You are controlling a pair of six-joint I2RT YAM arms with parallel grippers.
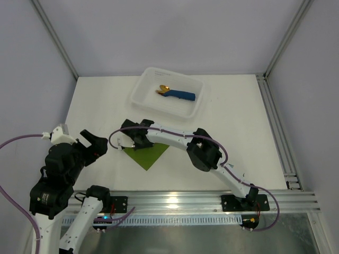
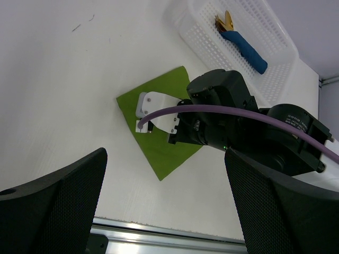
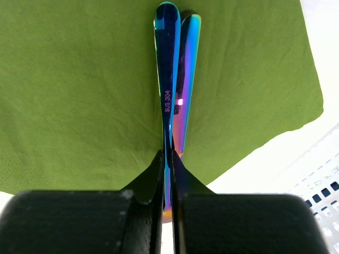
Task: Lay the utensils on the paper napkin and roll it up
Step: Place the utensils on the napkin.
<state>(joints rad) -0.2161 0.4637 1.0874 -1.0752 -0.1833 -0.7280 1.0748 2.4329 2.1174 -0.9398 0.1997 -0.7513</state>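
Right gripper [image 3: 167, 159] clenched on the utensils [image 3: 175, 79] over the paper napkin [image 3: 79, 95].
Two slim iridescent pieces run side by side out from its fingers across the olive sheet; whether they rest on it I cannot tell. The left gripper [image 1: 95, 143] hangs released, near the napkin's left corner, above the white table [image 1: 228, 121].
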